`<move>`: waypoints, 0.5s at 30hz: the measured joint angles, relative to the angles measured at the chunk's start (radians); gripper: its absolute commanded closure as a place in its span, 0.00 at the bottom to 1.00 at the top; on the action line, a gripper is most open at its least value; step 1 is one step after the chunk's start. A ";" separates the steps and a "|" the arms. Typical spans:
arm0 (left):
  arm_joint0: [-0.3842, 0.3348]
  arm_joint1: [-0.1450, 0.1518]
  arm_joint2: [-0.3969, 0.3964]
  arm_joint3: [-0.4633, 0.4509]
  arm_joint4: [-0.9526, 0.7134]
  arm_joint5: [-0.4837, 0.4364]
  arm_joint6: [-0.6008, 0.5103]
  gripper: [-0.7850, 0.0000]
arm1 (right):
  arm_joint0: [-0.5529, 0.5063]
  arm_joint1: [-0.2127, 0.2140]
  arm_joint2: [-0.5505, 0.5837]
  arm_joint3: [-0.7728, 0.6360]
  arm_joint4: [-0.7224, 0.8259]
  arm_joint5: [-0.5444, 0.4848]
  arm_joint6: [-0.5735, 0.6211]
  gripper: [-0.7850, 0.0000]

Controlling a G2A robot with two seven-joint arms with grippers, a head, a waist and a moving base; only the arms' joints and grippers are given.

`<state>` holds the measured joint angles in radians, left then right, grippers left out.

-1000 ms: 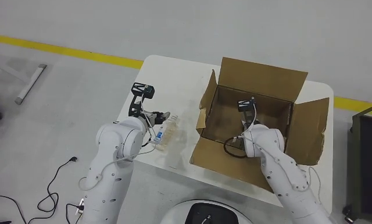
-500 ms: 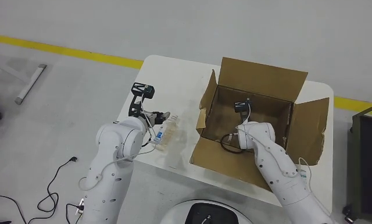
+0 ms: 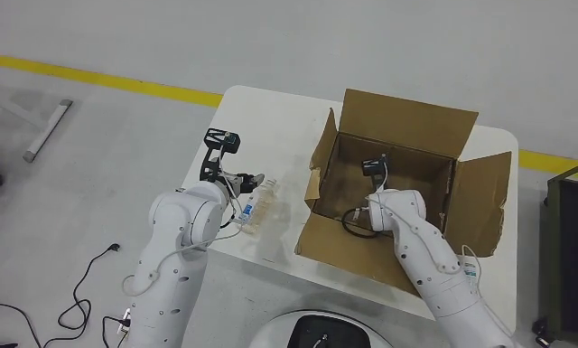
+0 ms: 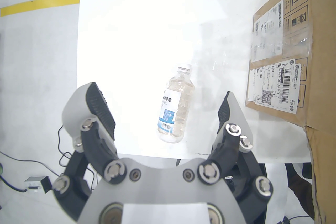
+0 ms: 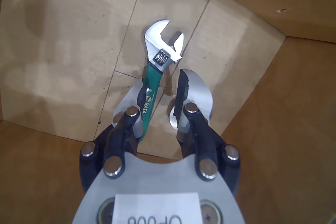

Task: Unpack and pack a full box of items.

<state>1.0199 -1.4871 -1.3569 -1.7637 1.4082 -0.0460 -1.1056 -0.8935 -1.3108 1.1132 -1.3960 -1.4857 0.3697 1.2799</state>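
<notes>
1. Steel-headed adjustable wrench [image 5: 157, 62] w/ green rubber-sleeved handle lies flat on the floor of the brown cardboard box [image 3: 397, 122], right-centre of top view.
2. R gripper [image 5: 161, 79] straddles the handle but isn't clamped: one finger against the sleeve, gap at the other.
3. Likely rigid, dense, head-heavy. Best held on the sleeve near the head; bare steel would slip.
4. L gripper [image 4: 160, 92] is spread wide and empty over a clear plastic bottle [image 4: 174, 109] w/ blue-white label. It lies on the white table [image 4: 131, 12], left-centre of top view. Probably light and may roll.

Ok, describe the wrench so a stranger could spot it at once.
On the white table stands an open cardboard box. Inside it, between the fingers of the right gripper, is the wrench. Its green handle and silver adjustable head set it apart from the clear bottle lying outside.
</notes>
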 measured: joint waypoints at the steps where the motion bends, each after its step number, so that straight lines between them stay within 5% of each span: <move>1: 0.000 0.000 0.000 0.000 0.000 0.000 0.000 0.00 | 0.001 -0.002 0.001 0.003 0.001 0.000 0.001 0.62; 15: 0.000 0.000 0.000 0.000 0.000 0.000 0.000 0.00 | 0.007 -0.019 0.014 0.045 0.012 -0.001 -0.015 0.64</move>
<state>1.0199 -1.4871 -1.3569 -1.7637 1.4082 -0.0460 -1.1056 -0.8864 -1.3302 1.1270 -1.3513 -1.4739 0.3690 1.2650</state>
